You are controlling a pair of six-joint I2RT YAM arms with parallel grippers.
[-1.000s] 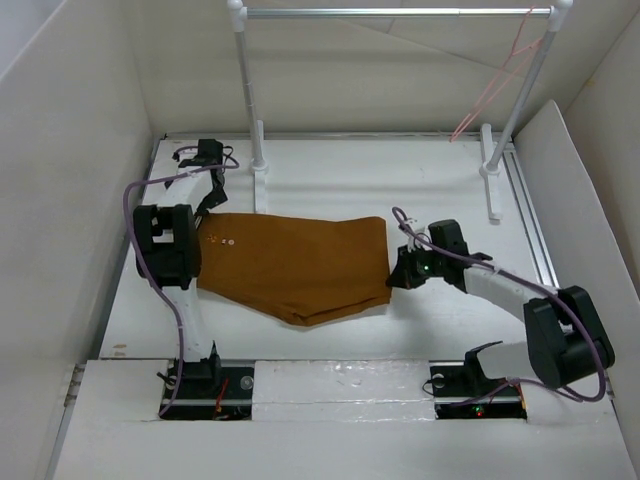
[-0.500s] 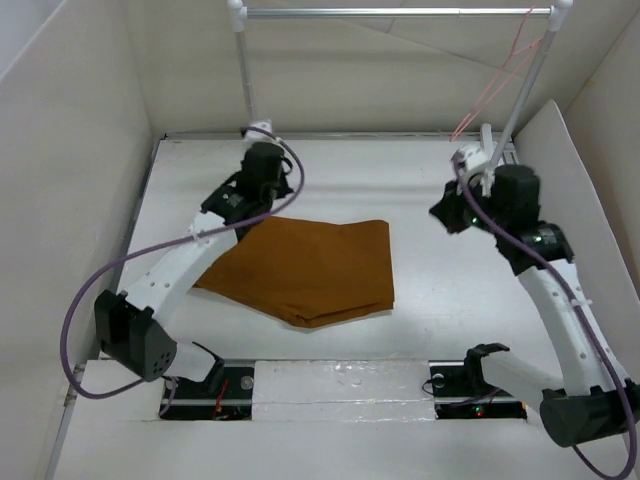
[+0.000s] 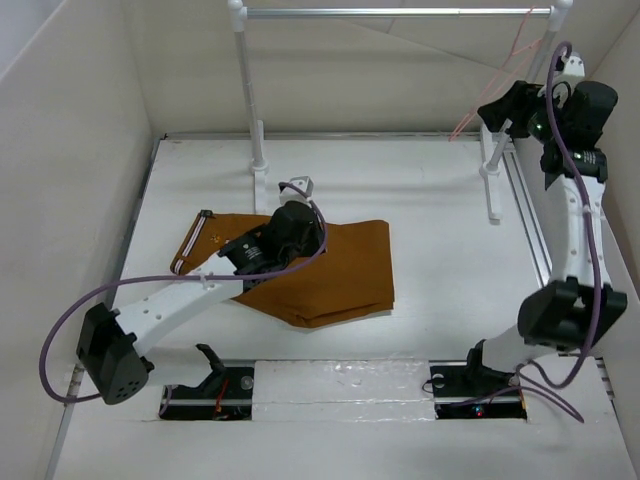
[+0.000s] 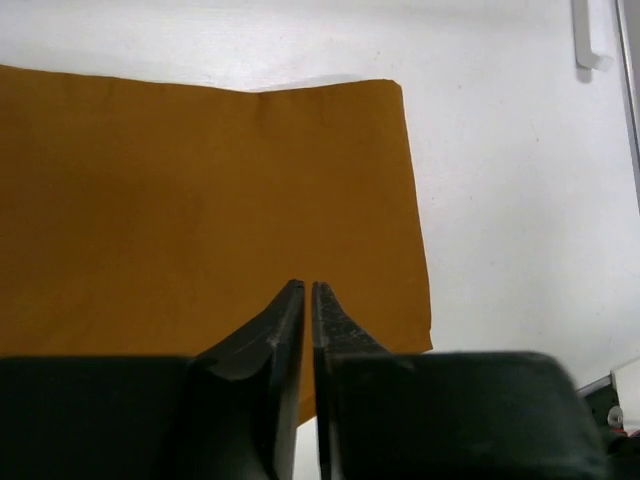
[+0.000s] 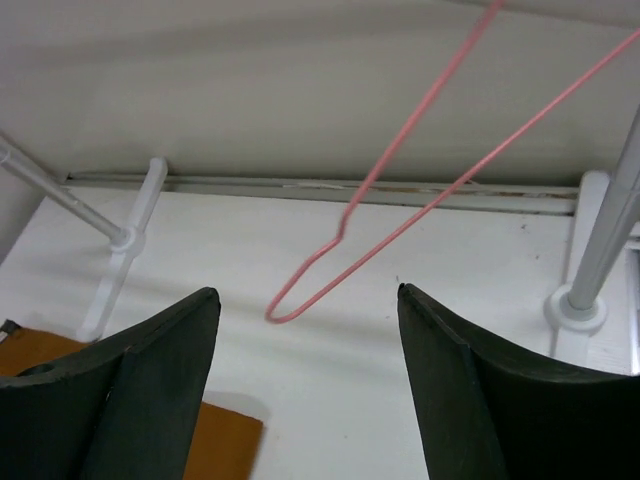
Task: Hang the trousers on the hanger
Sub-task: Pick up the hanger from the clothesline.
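- Left gripper [image 4: 307,291] clenched on nothing; smooth, flat ochre trousers [image 4: 200,190] below it
- Right gripper [image 5: 307,293] released, wide; thin pink wire hanger [image 5: 412,128] just ahead

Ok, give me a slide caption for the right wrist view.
Right gripper, jaws open, faces the thin pale-pink wire hanger.

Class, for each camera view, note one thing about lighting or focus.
Top external: even, soft light, with hardly any shadow round the trousers. Left wrist: the shut left claw sits dark and close to the lens, and the cloth is a flat, evenly lit colour. Right wrist: the open right claw looms dark and slightly soft-edged, and the hanger is slightly blurred.
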